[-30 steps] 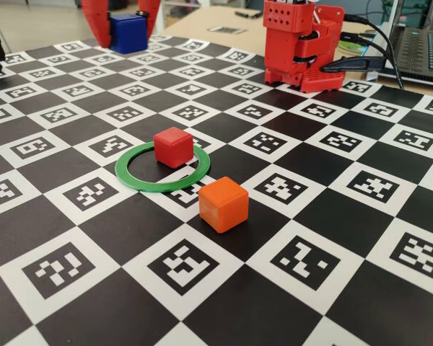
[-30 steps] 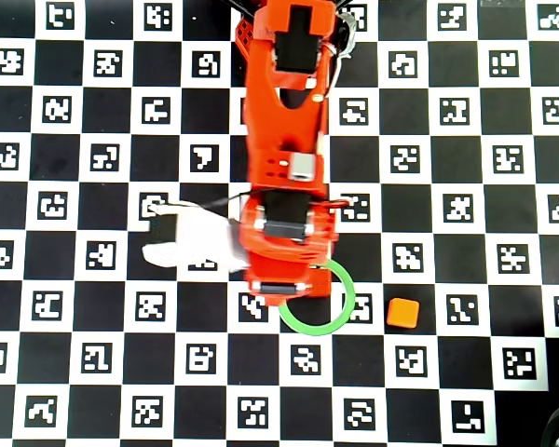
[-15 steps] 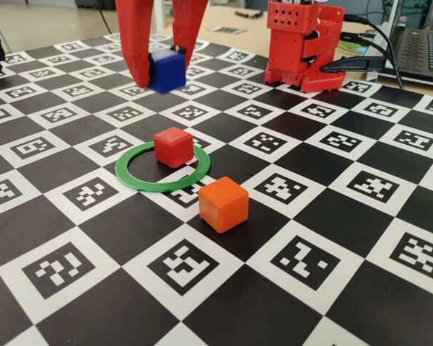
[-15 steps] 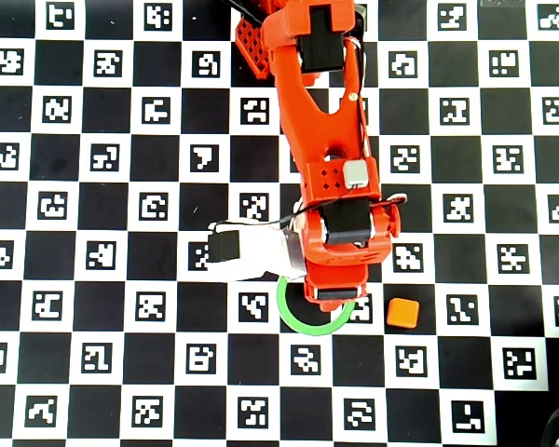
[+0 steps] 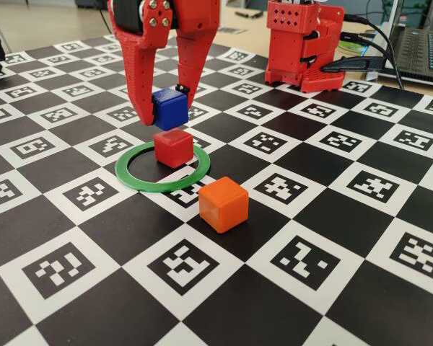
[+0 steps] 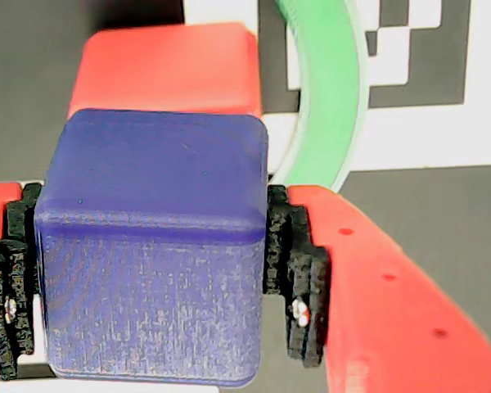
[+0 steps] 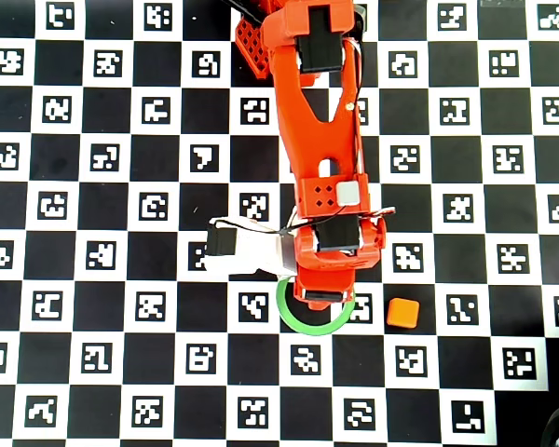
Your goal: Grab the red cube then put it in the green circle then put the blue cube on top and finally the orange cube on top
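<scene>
Clamped on the blue cube (image 5: 169, 107), the pincer (image 5: 164, 109) hung just above the red cube (image 5: 173, 147), which sat inside the green circle (image 5: 162, 168) near the checkered board's (image 5: 325, 216) middle. Beside the ring lay the orange cube (image 5: 223, 204).

Checkerboard table with printed markers

On the table (image 5: 361, 238): green circle (image 5: 133, 178) with the red cube (image 5: 173, 147) inside; orange cube (image 5: 223, 204) just beside; the arm's red base (image 5: 303, 47) near the far edge.
</scene>
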`<state>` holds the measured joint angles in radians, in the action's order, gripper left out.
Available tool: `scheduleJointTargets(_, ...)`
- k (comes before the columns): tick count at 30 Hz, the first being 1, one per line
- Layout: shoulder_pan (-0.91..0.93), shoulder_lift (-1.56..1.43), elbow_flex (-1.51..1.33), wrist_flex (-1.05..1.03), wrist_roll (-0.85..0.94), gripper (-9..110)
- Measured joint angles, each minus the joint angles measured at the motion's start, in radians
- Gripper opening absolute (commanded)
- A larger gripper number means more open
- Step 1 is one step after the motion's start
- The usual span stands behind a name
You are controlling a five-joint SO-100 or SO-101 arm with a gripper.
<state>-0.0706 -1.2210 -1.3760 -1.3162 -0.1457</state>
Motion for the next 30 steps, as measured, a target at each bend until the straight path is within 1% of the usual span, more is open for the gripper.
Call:
scheduleJointTargets(17, 0.000, 0.000, -0.025, 0.023, -0.006, 7)
scheduleJointTargets(30, -0.008, 0.000, -0.043, 0.058, 0.029, 7)
